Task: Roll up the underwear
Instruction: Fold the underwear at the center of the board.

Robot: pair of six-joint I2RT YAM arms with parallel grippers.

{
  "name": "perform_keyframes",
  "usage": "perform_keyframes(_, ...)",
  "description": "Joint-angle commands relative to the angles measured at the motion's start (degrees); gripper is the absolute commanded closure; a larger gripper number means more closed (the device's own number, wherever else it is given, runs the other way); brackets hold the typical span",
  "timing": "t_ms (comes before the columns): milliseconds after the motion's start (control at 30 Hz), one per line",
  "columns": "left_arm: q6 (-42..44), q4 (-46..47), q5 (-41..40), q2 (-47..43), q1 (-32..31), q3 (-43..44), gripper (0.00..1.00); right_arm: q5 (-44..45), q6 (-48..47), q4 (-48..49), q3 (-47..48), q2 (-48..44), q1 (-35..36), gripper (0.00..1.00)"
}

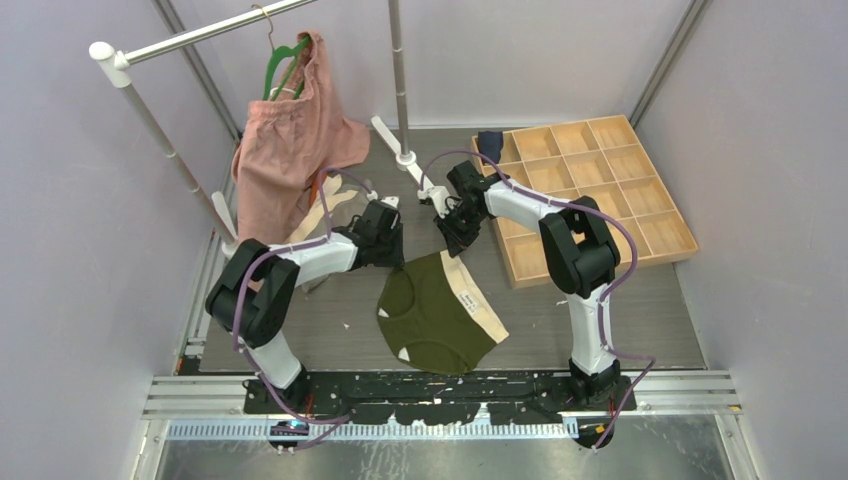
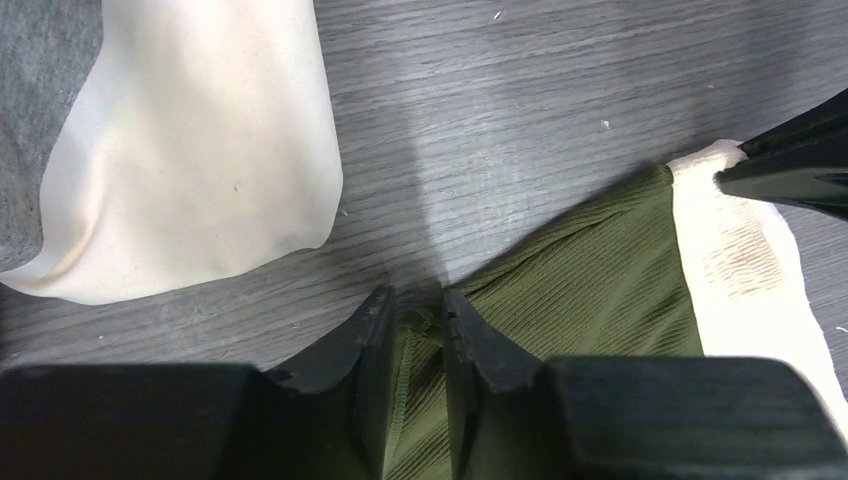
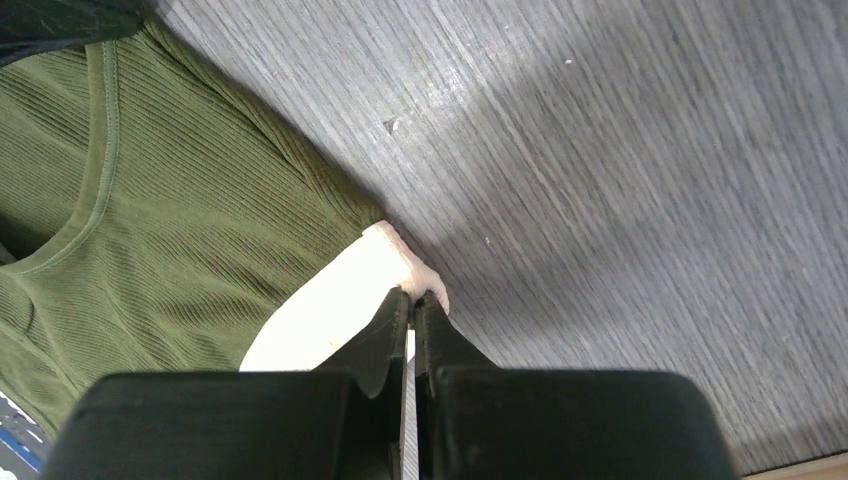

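Black fingers of the left tool (image 2: 418, 310) fill the bottom of the left wrist view, closing on a fold of ribbed hem at one far corner of the olive underwear (image 1: 435, 315). The right tool (image 3: 412, 300) is clamped tight on the corner of its cream waistband (image 1: 475, 300). The underwear lies on the grey worktop (image 1: 620, 320) between the two arms, near the middle, waistband side toward the right arm. Holding one far corner while closing on the other looks meant to draw the cloth taut and flat, giving a straight edge to start a roll from.

Just beside the left tool lies a grey pair (image 2: 40, 120), its own pale band facing up; more cloth behind the left arm is too covered to sort out. Farther right sits a wooden tray (image 1: 655, 232) of compartments, and something navy (image 1: 489, 143) shows in its far-left corner cell, too small to identify. A pink garment (image 1: 285, 150) hangs from a green hanger (image 1: 283, 62).

Each tool's body hides the cloth under it, so how deep either grip goes is unclear, as is whether the held edge is off the worktop.
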Motion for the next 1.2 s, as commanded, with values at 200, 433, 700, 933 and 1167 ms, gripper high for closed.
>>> perform_keyframes(200,1.12,0.14,3.09,-0.08,0.07,-0.95,0.94,1.41,1.09,1.76,-0.76,0.14,-0.01,0.99)
perform_keyframes(433,1.3,-0.45,3.43,-4.09,0.07,0.76,0.99,3.26,4.24,5.64,-1.49,-1.3,-0.01,0.99)
perform_keyframes(700,1.92,-0.68,-0.76,-10.35,0.07,1.62,0.99,6.18,9.61,16.6,-5.86,-7.5,-0.08,0.99)
perform_keyframes(933,3.45,-2.48,-4.32,-12.61,0.06,2.64,0.99,10.32,11.35,16.77,-6.28,-10.6,-0.09,0.97)
perform_keyframes(1167,4.37,-2.9,-6.29,-14.15,0.06,2.96,0.99,9.21,12.33,20.09,-9.91,-16.04,-0.08,0.97)
